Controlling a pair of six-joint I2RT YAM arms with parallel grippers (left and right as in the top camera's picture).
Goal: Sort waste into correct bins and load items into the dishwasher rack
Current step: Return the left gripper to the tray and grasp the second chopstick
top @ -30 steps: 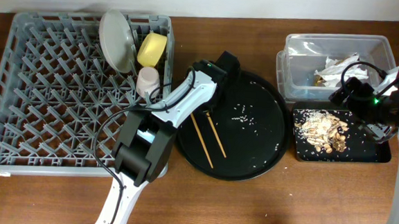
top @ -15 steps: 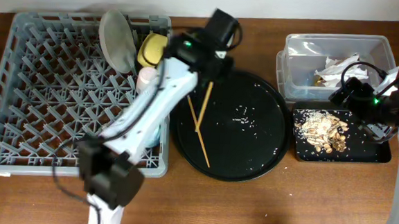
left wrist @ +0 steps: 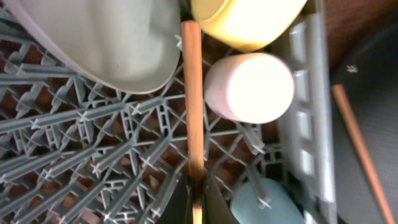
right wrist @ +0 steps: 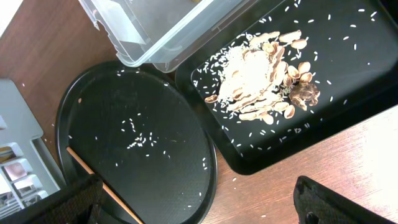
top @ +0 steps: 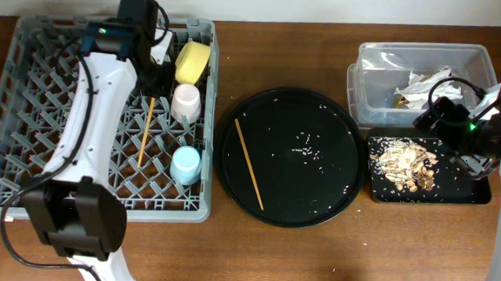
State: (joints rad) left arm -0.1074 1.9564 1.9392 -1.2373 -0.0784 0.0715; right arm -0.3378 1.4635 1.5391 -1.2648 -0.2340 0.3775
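My left gripper (top: 154, 81) is over the grey dishwasher rack (top: 24, 144), shut on one wooden chopstick (top: 146, 130). In the left wrist view the jaws (left wrist: 196, 200) pinch the chopstick (left wrist: 192, 93), which lies over the pegs between the pale plate (left wrist: 106, 37) and the pink cup (left wrist: 249, 87). The yellow bowl (top: 192, 61), pink cup (top: 186, 100) and blue cup (top: 186, 164) sit in the rack's right side. The second chopstick (top: 249, 165) lies on the round black tray. My right gripper (right wrist: 199, 205) is open and empty above the black rectangular tray (top: 474, 193), which holds food scraps (top: 406, 163).
The large round black tray (top: 317, 188) with scattered rice grains sits between the rack and the bins. The clear tub (top: 421, 59) at the back right holds crumpled white napkins (top: 428, 82). Rice grains also lie on the black rectangular tray.
My left arm has lifted one chopstick off the round tray and swung left over the rack. The other chopstick stayed on the tray. The right arm has not moved.
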